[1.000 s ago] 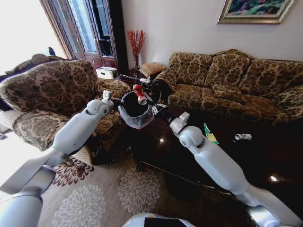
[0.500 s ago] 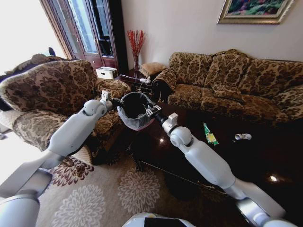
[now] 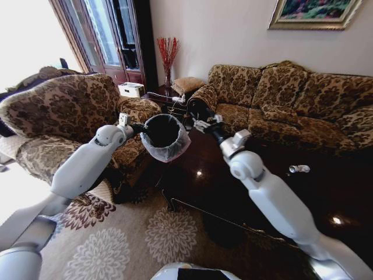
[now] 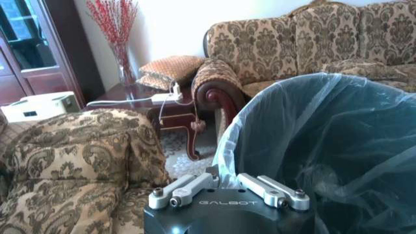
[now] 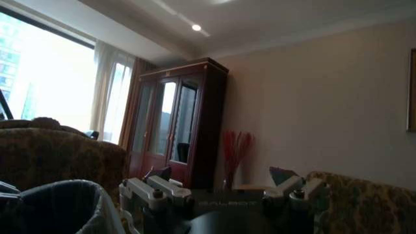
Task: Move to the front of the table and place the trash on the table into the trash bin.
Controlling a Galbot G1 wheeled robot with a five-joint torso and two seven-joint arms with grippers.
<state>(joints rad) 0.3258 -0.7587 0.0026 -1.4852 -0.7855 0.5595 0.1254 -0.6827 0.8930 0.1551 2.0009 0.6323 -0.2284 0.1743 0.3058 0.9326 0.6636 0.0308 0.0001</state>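
My left gripper (image 3: pixel 137 127) is shut on the rim of the trash bin (image 3: pixel 165 135), a black bin with a whitish bag liner held up over the table's left end. The left wrist view looks into the liner (image 4: pixel 325 146), with the left gripper (image 4: pixel 225 181) pinching its edge. My right gripper (image 3: pixel 202 123) hangs just right of the bin, open and empty. In the right wrist view the right gripper (image 5: pixel 227 195) has its fingers wide apart, with the bin (image 5: pixel 58 204) beside it. A small silvery bottle (image 3: pixel 299 168) lies on the dark table (image 3: pixel 338 186). What lies inside the bin is hidden.
A patterned armchair (image 3: pixel 64 111) stands left of the bin, and a matching sofa (image 3: pixel 291 93) runs behind the table. A side table holding a vase of red twigs (image 3: pixel 168 55) sits in the corner beside a dark cabinet (image 3: pixel 111 35). A floral rug (image 3: pixel 134 233) covers the floor.
Earlier the right gripper held a red-and-white can over the bin; the can has left it, and the gripper has pulled back to the right. The bin shifted slightly.
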